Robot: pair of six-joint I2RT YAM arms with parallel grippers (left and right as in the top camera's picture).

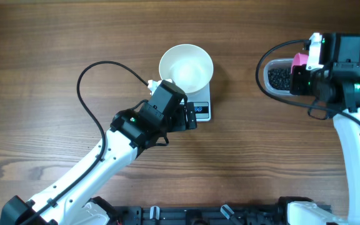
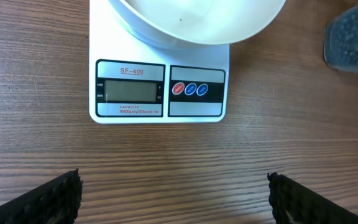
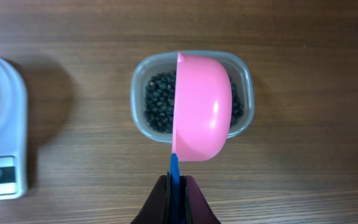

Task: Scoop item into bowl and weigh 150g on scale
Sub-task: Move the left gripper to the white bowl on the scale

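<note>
Your left gripper is hanging wide open and gripping nothing, with both black fingers showing at the bottom corners of the left wrist view. It's hovering over bare table at 6 o'clock of the scale, apart from it. The scale is sitting flat, display and buttons lying along its 6 o'clock edge; the digits are too faint to read. The bowl is sitting upright on the scale, overhanging its 12 o'clock edge in the overhead view.

Your right gripper is clamping tight on the blue handle of the pink scoop. The scoop is lying tipped on its side, open face pointing to 9 o'clock in the right wrist view, cup hanging over the clear tub. The black beans are sitting in the tub, a dark grainy layer showing at 9 o'clock and 3 o'clock of the scoop. You can't tell whether the scoop is touching the beans. In the overhead view the tub is sitting at 3 o'clock of the bowl, well apart from the scale.
</note>
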